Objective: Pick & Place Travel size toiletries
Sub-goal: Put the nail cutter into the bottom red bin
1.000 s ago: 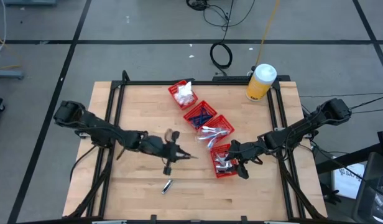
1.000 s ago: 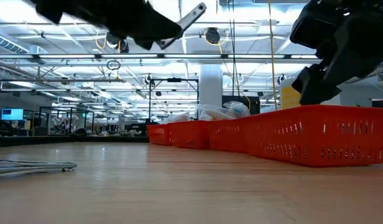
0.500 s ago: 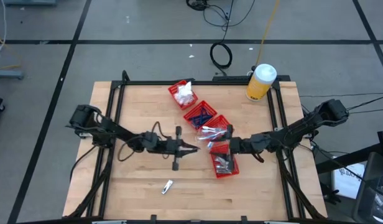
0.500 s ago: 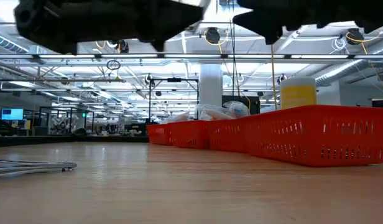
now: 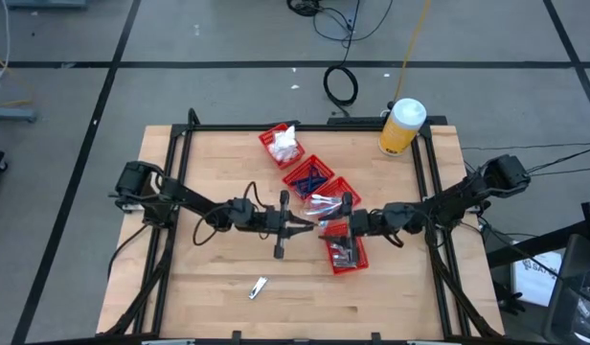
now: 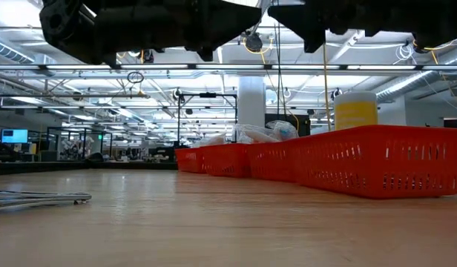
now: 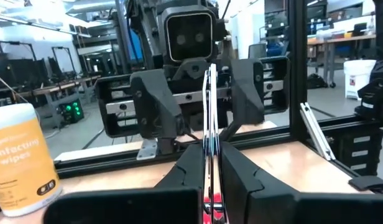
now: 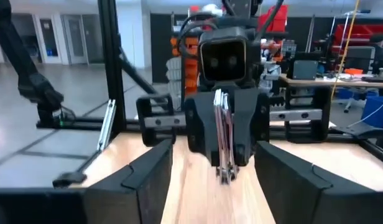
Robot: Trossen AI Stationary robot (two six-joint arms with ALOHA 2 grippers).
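Facing claws over red bins (image 5: 319, 206); yellow bottle (image 5: 401, 126) behind.

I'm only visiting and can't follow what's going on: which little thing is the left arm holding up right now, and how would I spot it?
Start at the row of red bins running diagonally across the wooden table. Just left of the row's lower end, the left gripper is shut on a thin silvery piece, held edge-on facing the open right gripper. Unlike the similar silvery piece lying loose on the table, this one is in the air.

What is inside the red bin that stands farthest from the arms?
White soft packets fill the farthest red bin and rise above its rim. Whatever lies under them is covered, so it cannot be seen.
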